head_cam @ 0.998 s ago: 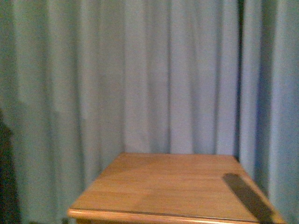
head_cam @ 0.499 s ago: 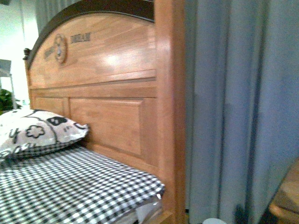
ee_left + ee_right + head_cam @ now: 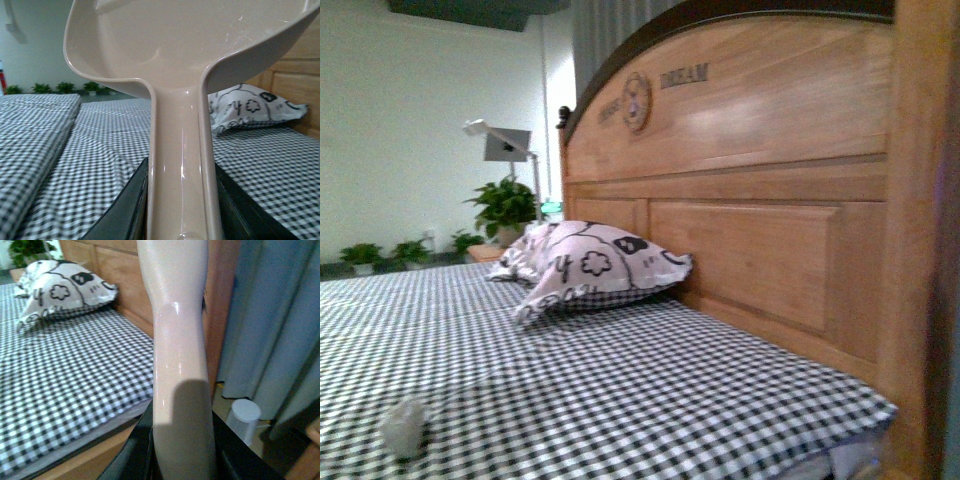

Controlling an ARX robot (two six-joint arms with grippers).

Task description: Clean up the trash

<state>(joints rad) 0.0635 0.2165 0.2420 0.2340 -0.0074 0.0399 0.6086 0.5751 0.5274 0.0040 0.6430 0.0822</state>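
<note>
The trash (image 3: pixel 404 426), a small crumpled white wad, lies on the black-and-white checked bedsheet (image 3: pixel 620 390) near the front left in the front view. Neither arm shows in the front view. My left gripper (image 3: pixel 181 220) is shut on the handle of the beige dustpan (image 3: pixel 190 45), whose pan fills the top of the left wrist view above the bed. My right gripper (image 3: pixel 182 460) is shut on the beige brush handle (image 3: pixel 177 340), held beside the bed's edge. The brush head is out of view.
A patterned black-and-white pillow (image 3: pixel 590 265) lies against the wooden headboard (image 3: pixel 750 190). Potted plants (image 3: pixel 505 205) and a lamp (image 3: pixel 505 145) stand beyond the bed. Blue curtains (image 3: pixel 275 315) and a small white cylinder (image 3: pixel 243 421) on the floor lie beside the bed.
The front view has swung left: from a wooden table and curtains, past the headboard's edge, to the whole bed with pillow and trash in sight.
</note>
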